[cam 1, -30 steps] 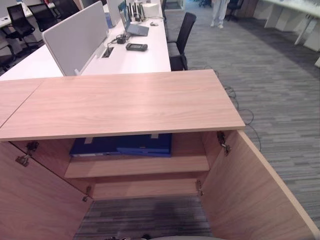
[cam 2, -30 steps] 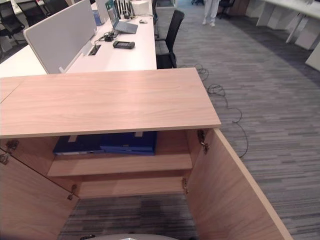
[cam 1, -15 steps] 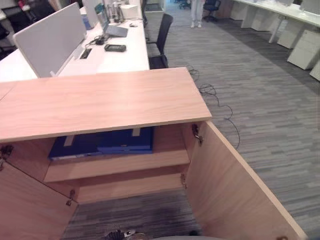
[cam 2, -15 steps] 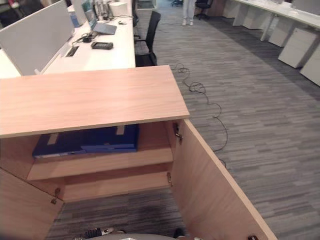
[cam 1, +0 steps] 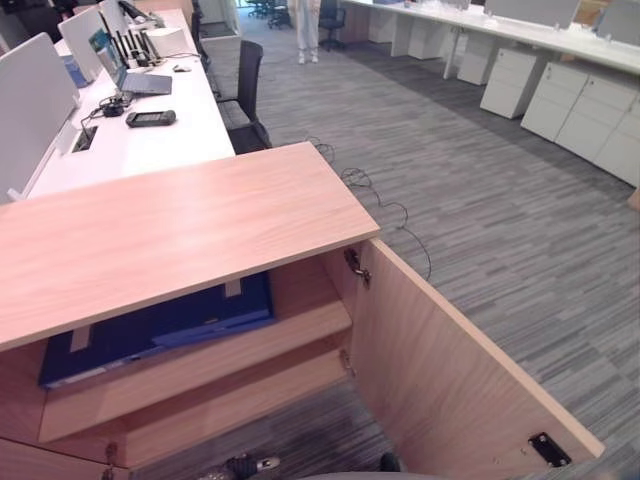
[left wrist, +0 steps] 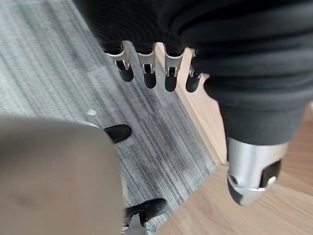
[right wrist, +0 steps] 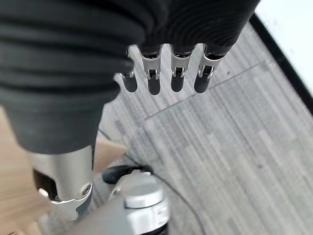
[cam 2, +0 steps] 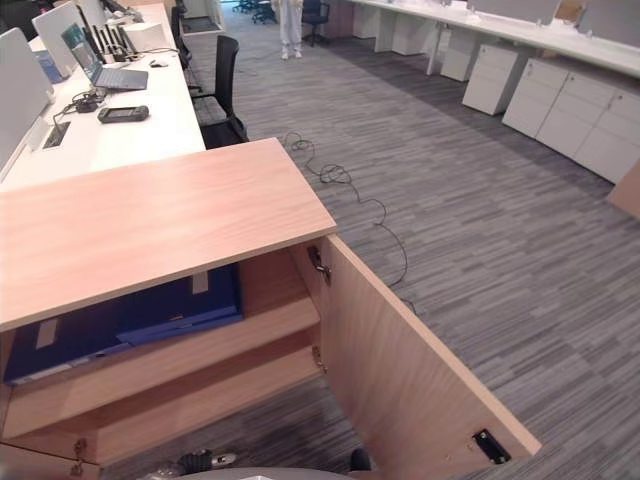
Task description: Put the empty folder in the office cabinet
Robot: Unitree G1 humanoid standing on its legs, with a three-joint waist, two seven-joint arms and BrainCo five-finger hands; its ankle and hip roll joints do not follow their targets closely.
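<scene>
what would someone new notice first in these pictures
The light wooden office cabinet stands in front, its right door swung wide open. On its upper shelf, just under the top board, flat dark blue folders lie side by side. Both hands hang free above the grey carpet, the left hand and the right hand holding nothing, fingers relaxed.

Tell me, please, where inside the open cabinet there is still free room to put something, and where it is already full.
On the upper shelf the blue folders fill most of the width; a bare patch remains between them and the right side wall by the hinge. The bare cabinet top is free. The open right door borders the way in.
</scene>
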